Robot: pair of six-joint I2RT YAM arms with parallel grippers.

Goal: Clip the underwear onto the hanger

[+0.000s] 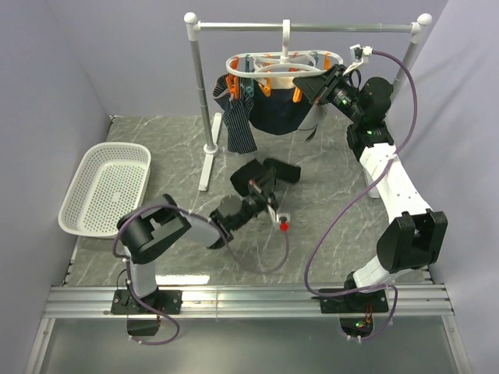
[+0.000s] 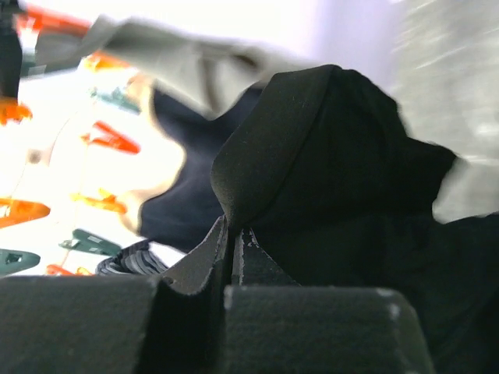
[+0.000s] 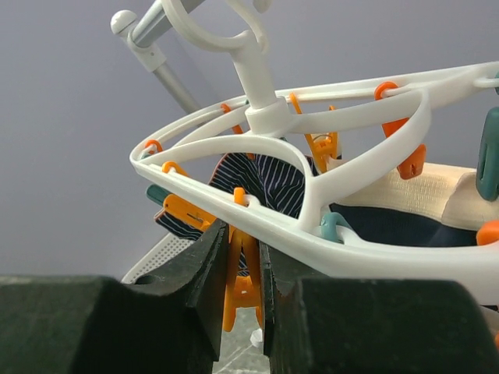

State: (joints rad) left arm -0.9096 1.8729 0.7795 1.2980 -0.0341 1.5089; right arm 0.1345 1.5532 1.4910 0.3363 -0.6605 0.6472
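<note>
L claw (image 2: 232,243) clenched on a fold of the underwear (image 1: 279,169). It's crumpled mid-table (image 1: 171,132) right at the claw tips, long axis approx left-right. R claw (image 3: 243,248) squeezing an orange peg (image 3: 242,292) on the hanger (image 3: 343,167).

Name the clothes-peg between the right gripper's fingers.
The orange plastic clothes-peg under the near rim of the white plastic oval hanger, flanked by the right gripper; other pegs hang untouched.
</note>
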